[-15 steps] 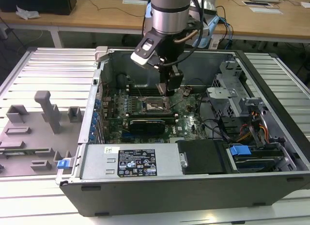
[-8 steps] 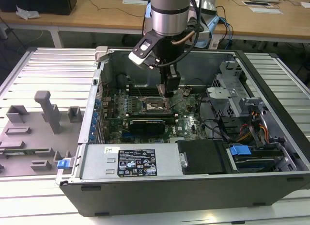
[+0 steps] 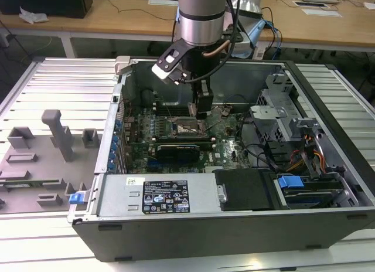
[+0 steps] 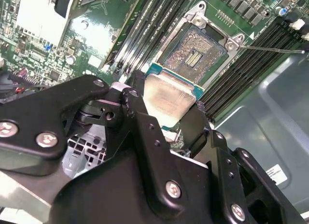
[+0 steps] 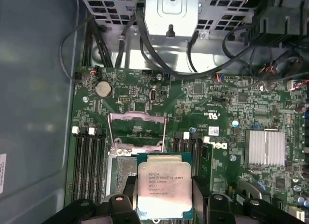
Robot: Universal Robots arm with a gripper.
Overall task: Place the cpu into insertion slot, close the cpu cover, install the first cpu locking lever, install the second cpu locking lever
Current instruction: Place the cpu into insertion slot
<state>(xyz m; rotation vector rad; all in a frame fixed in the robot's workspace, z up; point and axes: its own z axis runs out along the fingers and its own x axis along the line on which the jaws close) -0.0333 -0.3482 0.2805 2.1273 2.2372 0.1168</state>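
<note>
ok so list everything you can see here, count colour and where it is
cpu: 1, silvery face with green edge, held just above the insertion slot
insertion slot: 1, dark with gold contacts, uncovered, on the motherboard
cpu cover: 1, silver frame, swung open beside the slot
motherboard: 1, green, on the case floor
expansion card: 1, black, on the motherboard
heat sink: 1, silver fins, on the motherboard
coin cell: 1, silver, on the motherboard
computer case: 1, dark grey, open, on the table
fixture blocks: several, grey, on the table at the exterior view's left
table: 1, pale ribbed metal
arm: 1, silver and black, above the case
end effector: 1, black, shut on the cpu
</note>
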